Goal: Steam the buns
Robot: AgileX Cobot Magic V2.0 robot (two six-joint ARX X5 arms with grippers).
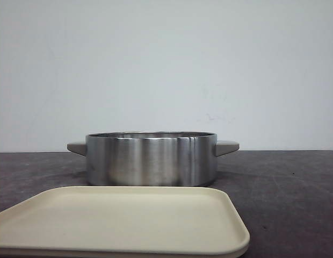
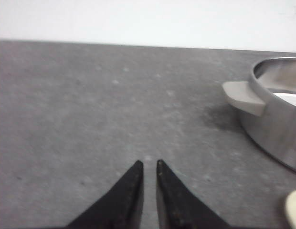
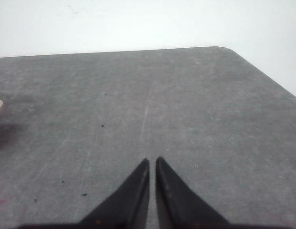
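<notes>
Nearest the robot, a cream tray [image 1: 118, 220] lies flat on the dark table [image 1: 295, 188], its visible surface bare. No buns can be seen on it or anywhere else. Just behind the tray stands a steel pot [image 1: 150, 158] with a pale handle at each side and no lid on it. The front view meets the pot side-on, so its contents cannot be judged from there.

The left gripper [image 2: 148, 164] hangs low over bare table, its black fingers nearly together with only a thin slit between them, holding nothing. The right gripper [image 3: 152, 161] stands likewise over its own stretch of table, fingers drawn almost shut and empty.

The left wrist view adds what the front view lacks: a look past the pot's rim to a bright metal inner surface, though too little of it shows to say whether buns lie inside. It also catches an edge of the tray. The right wrist view shows the table's rounded far corner.

Judgement: this scene fits both a stage ahead of loading and one following it. The buns' whereabouts cannot be settled, so no particular move can be prescribed.
</notes>
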